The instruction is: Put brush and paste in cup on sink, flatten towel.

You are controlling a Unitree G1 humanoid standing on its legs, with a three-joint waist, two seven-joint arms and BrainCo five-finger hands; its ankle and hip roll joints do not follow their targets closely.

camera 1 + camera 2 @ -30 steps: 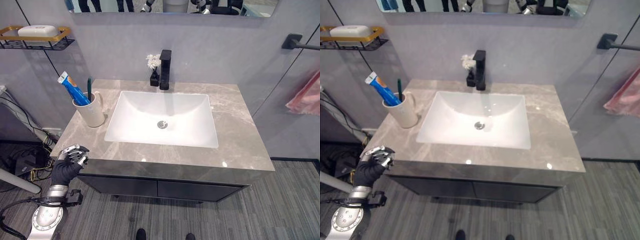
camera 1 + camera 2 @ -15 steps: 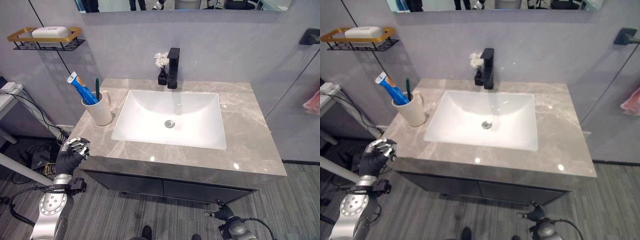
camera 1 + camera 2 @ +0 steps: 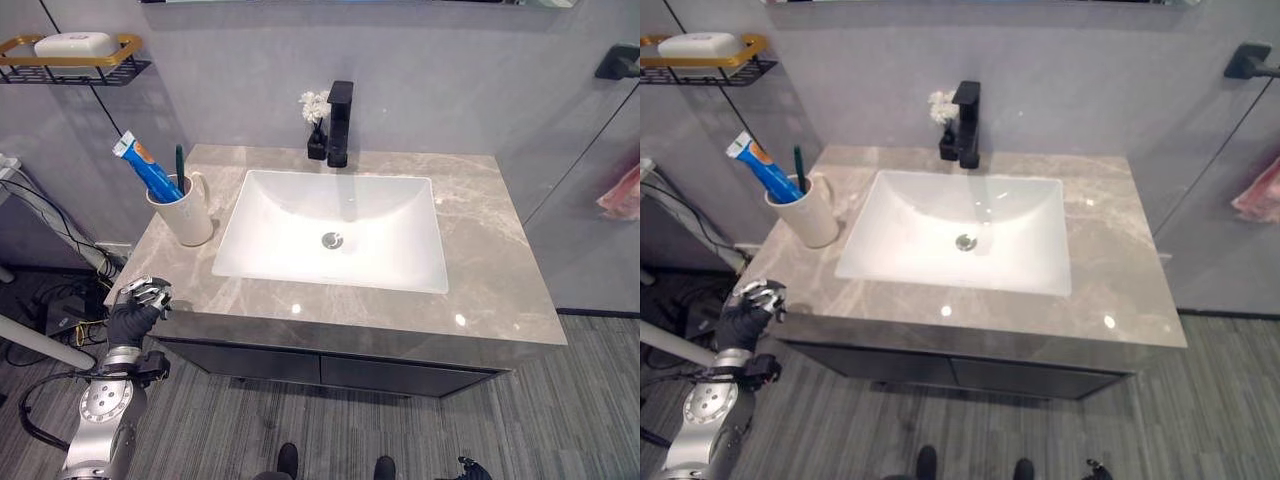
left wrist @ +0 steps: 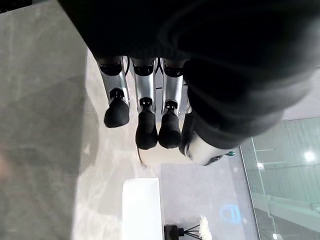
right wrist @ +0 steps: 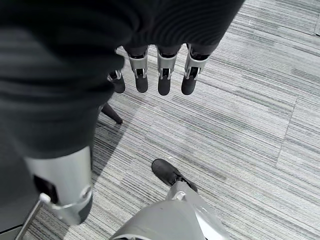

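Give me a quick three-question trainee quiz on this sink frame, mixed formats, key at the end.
1. True or false: the toothpaste and toothbrush already stand in the cup.
2. Where is the cup? A) in the basin B) on the counter, at the robot's left of the basin C) on the wall shelf
3. Fill in: the pink towel hangs at the robot's ____ side.

Key
1. True.
2. B.
3. Right. The left hand sits by the counter's front left corner, fingers relaxed, empty; the right hand hangs over the floor, also empty.
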